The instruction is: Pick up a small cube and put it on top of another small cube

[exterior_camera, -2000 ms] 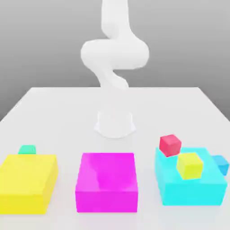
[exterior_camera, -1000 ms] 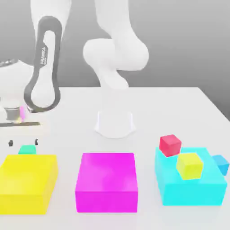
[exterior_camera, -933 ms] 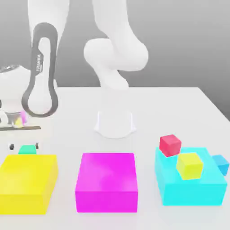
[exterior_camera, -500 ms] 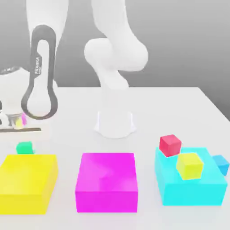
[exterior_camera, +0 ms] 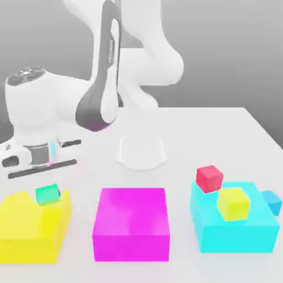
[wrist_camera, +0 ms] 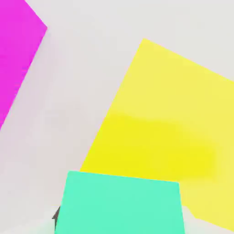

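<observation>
Lifted off the table, the small cube (exterior_camera: 47,194) now hangs above the yellow block (exterior_camera: 33,232).
Gripper (exterior_camera: 46,187) is clamped on it; magenta block (exterior_camera: 130,222) sits beside.

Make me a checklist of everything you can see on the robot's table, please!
Surface: white table, smooth and plain.
Job's things: small green cube lifted above the big yellow block.
Clutter: big magenta block; cyan block with small yellow cube and small red cube on top, small blue cube beside it.
End effector: shut on the small green cube.
Cables: nothing seen.
Surroundings: plain grey backdrop.
</observation>
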